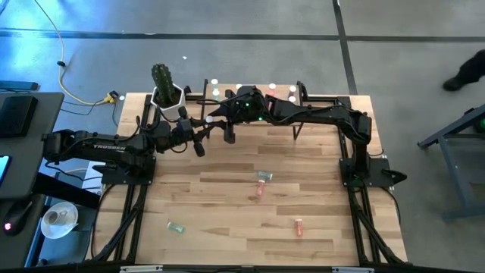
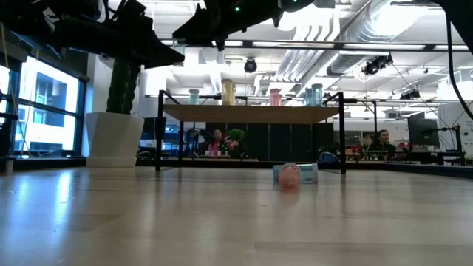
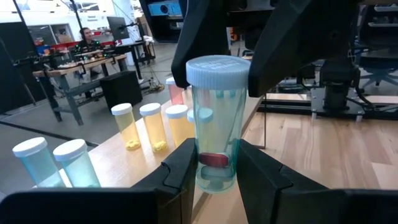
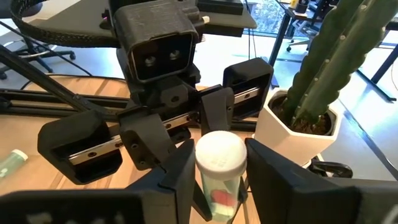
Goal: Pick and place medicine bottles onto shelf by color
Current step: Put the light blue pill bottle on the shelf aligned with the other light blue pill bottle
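A pale bluish bottle (image 3: pixel 214 124) with a white cap and a red pill inside stands upright in the air between my two grippers, near the shelf's left end. My left gripper (image 3: pixel 214 180) is shut on its lower part. My right gripper (image 4: pixel 219 186) is closed on its cap. The light-wood shelf (image 2: pixel 251 112) stands at the far edge. It carries upright bottles: four pale blue (image 3: pixel 37 163), three yellow (image 3: pixel 152 124) and a pink one (image 3: pixel 176 90). A teal bottle (image 1: pixel 263 176) and a pink one (image 1: pixel 260 189) lie mid-table. My left gripper pinches the bottle's lower body (image 3: pixel 214 163) between its two fingers, coming in level from the table's left. The bottle stands upright in the hold, clear of the table. My right gripper has one finger (image 4: pixel 180 180) on each side of the white cap (image 4: pixel 219 155), coming from the table's right and slanting slightly down. The fingers appear to rest against the cap's sides.
A white pot with a cactus (image 1: pixel 167 95) stands at the far left, close beside both grippers. A green bottle (image 1: pixel 176 227) and a pink-red one (image 1: pixel 299 226) lie toward the near edge. The middle of the table has free room.
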Controlling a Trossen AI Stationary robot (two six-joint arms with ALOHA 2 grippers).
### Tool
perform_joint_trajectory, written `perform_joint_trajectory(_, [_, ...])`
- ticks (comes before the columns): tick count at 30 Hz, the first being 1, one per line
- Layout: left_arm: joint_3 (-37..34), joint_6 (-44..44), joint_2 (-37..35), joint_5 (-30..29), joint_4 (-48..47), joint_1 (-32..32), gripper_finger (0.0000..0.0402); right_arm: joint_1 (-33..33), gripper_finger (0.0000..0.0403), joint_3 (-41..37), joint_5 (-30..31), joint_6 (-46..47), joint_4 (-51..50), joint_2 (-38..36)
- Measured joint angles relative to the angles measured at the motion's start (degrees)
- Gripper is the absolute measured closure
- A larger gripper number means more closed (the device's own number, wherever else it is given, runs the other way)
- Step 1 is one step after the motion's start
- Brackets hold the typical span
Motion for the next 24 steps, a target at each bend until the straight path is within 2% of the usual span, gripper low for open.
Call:
perform_joint_trajectory(4, [0.00, 0.00, 0.00, -0.04, 0.00, 0.00, 0.0314, 0.00, 0.0296, 0.00, -0.03, 0.01, -0.05, 0.00])
perform_joint_trajectory(18, [0.00, -2.65, 0.02, 1.75, 0.96, 0.02, 0.0313, 0.04, 0.0301, 0.00, -0.26, 0.20, -0.13, -0.04])
perform_joint_trajectory(24, [0.00, -3.02, 0.02, 1.75, 1.07, 0.02, 0.0287, 0.07, 0.0301, 0.00, -0.28, 0.15, -0.40, -0.04])
